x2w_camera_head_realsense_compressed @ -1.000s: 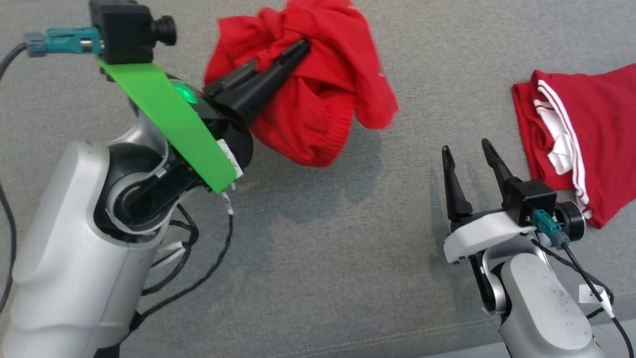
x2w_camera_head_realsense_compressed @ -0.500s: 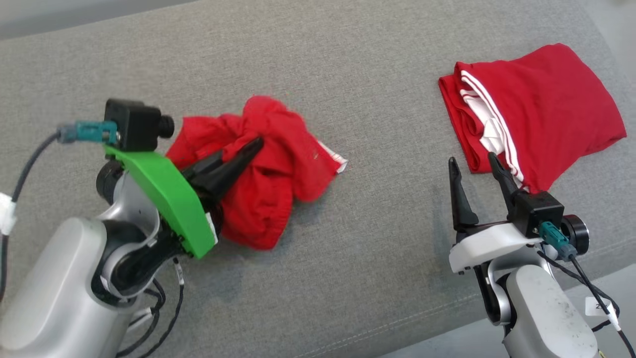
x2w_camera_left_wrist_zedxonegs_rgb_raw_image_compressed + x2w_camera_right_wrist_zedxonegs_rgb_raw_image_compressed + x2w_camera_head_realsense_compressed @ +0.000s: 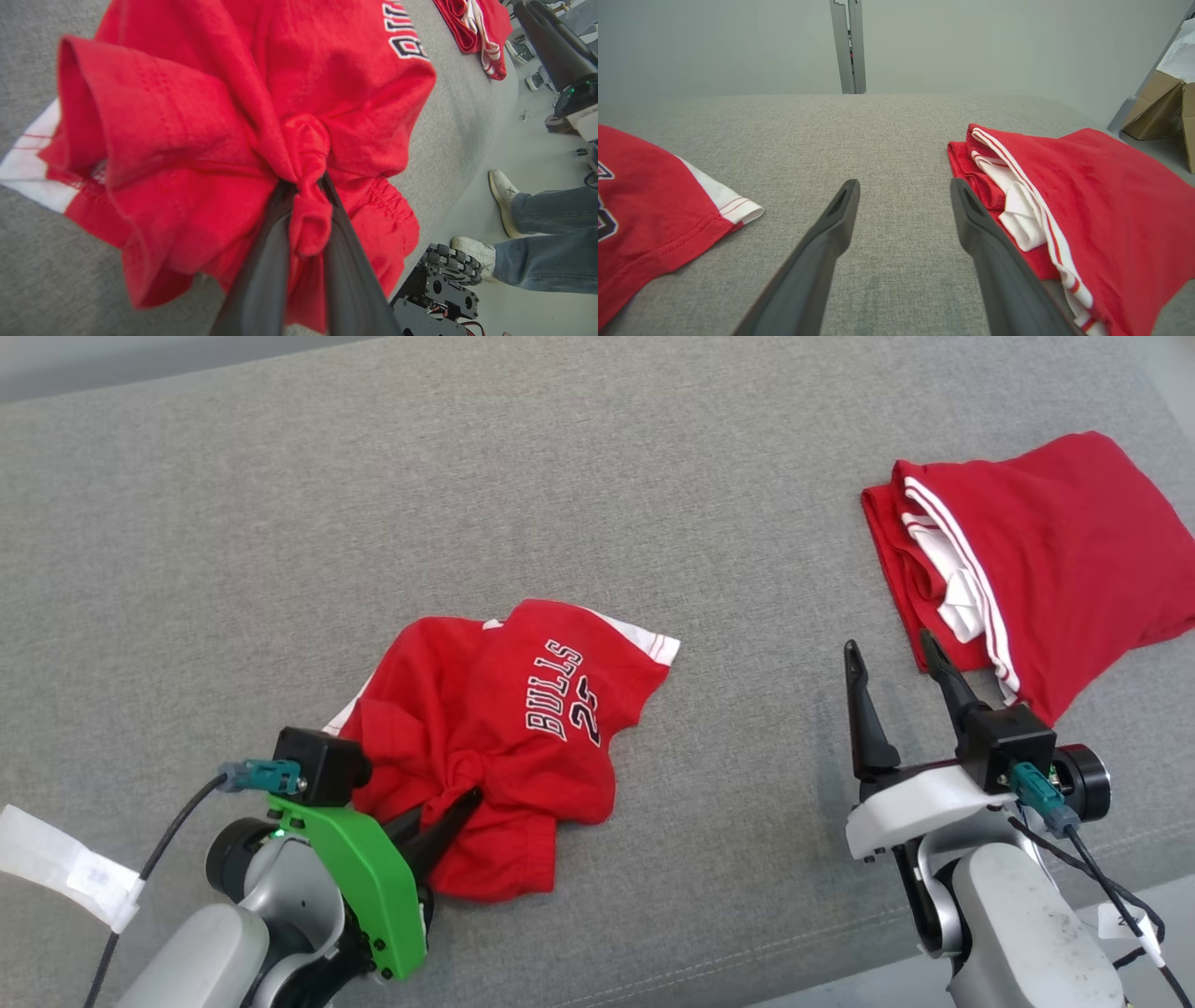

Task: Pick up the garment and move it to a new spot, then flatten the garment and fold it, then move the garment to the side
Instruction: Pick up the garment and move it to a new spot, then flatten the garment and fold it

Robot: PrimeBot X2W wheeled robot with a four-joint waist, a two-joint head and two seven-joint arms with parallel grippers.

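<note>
Clearly lettered BULLS, the red garment (image 3: 523, 709) is pinched by the left gripper (image 3: 470, 795); right gripper (image 3: 888, 644) gapes empty.

Bare grey cushion (image 3: 747, 569) between crumpled garment (image 3: 523, 728) and folded red shirt (image 3: 1055, 541), right tool (image 3: 889, 644) perhaps against that shirt.

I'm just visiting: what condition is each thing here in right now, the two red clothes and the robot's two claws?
Bulls garment: crumpled on the grey cushion, one bunch pinched.
Folded red garment: folded, lying apart, untouched.
Left gripper: shut on the Bulls garment.
Right gripper: open, empty.
</note>
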